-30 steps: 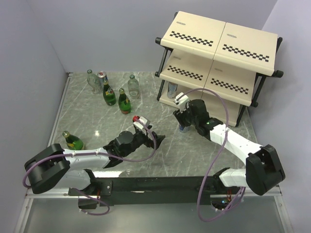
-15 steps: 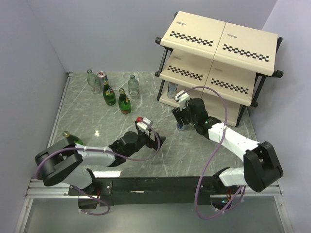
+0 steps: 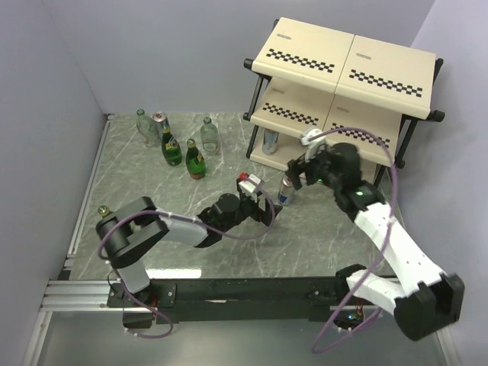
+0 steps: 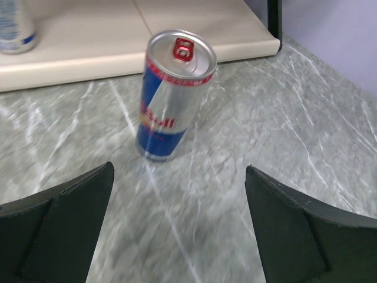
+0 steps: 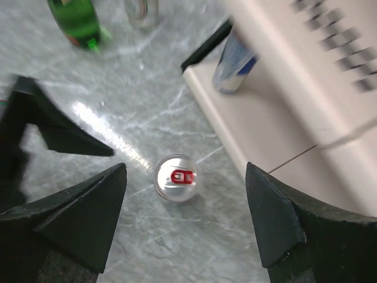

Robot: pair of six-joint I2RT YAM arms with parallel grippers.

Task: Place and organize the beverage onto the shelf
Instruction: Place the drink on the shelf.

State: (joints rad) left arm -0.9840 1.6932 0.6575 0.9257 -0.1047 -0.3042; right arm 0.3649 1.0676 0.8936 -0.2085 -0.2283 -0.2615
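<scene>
A slim silver-and-blue can (image 3: 286, 191) stands upright on the marble table just in front of the shelf (image 3: 343, 84). It shows in the left wrist view (image 4: 174, 97) and from above in the right wrist view (image 5: 178, 178). My left gripper (image 3: 268, 212) is open and held above the table, a little short of the can, which lies ahead between the jaws (image 4: 179, 171). My right gripper (image 3: 299, 174) is open and empty, held above the can (image 5: 185, 171). A second can (image 3: 270, 139) stands on the shelf's bottom board.
At the back left stand two green bottles (image 3: 171, 149) (image 3: 196, 160), two clear bottles (image 3: 210, 135) (image 3: 145, 126) and a can (image 3: 159, 120). Another green bottle (image 3: 103, 210) stands near the left edge, mostly hidden by my left arm. Grey walls close in both sides.
My right gripper has come off the can and lifted almost straight up. My left arm has stretched to the right, bringing its open gripper close to the can.
</scene>
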